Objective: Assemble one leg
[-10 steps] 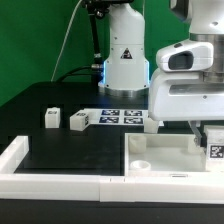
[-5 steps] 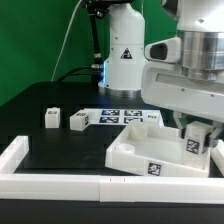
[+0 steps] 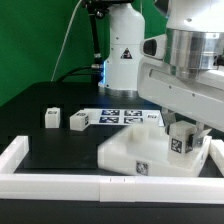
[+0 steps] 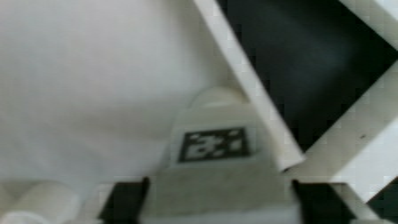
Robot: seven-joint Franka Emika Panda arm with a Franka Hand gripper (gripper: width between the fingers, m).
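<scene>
Two small white legs [image 3: 51,118] [image 3: 79,121] stand loose on the black worktop [image 3: 60,145] toward the exterior view's left, near each other but apart, each showing a dark marker tag. Just beyond them, the marker board [image 3: 118,116] lies flat in front of the white robot base [image 3: 125,55].

On the exterior view's right, the arm reaches down over the large white square panel [image 3: 135,150], which sits skewed on the worktop with one corner turned toward the low white wall [image 3: 60,183] along the near edge. A tag shows on the panel's near side. The hand [image 3: 183,145] hangs low over the panel's right part, and a third leg [image 3: 181,139], its black-and-white tag facing the camera, sits upright between the fingers.

The wrist view shows that leg [image 4: 214,150] from above, tag up, with a dark finger pad [image 4: 123,200] at either side of its base and the white panel [image 4: 89,90] filling the left part of the background. The pads appear to press against the leg's sides, so the hand is narrowed around it. Whether the leg's foot touches the panel cannot be told.
</scene>
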